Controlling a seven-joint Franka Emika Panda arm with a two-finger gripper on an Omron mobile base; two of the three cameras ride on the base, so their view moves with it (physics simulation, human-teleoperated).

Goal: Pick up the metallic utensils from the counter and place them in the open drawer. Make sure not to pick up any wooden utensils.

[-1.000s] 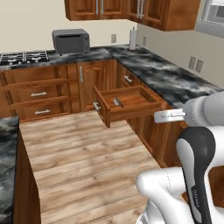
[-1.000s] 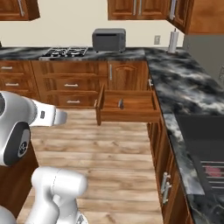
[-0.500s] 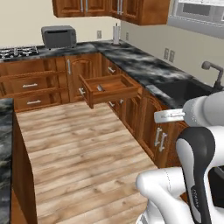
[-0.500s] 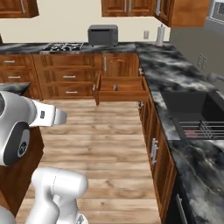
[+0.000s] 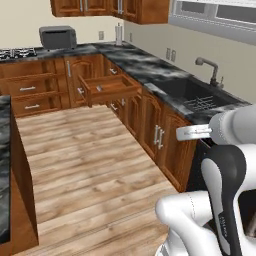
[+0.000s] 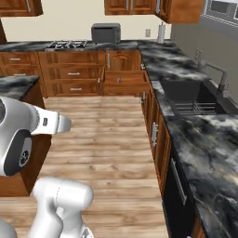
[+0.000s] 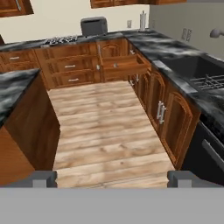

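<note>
Hand view: gripper [image 7: 112, 178] wide apart (empty).

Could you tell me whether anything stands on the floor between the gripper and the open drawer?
Nothing visible does. In the hand view, bare wooden floor runs from the open gripper to the open drawer; the island counter stays off to the side.

A pale wood-plank floor [image 5: 95, 165] is stretching across the middle of the kitchen. Reddish-brown base cabinets [image 6: 69, 74] are lining the 12 o'clock wall under a marbled worktop [image 6: 186, 125], which is turning down the 3 o'clock side. A sink [image 6: 195, 100] with a faucet [image 5: 207, 67] is sitting there. A cooktop [image 6: 67, 45] and a dark grey toaster oven [image 6: 106, 33] are standing at 12 o'clock, below cream walls [image 6: 69, 18] and upper cabinets [image 6: 135, 5].
</note>
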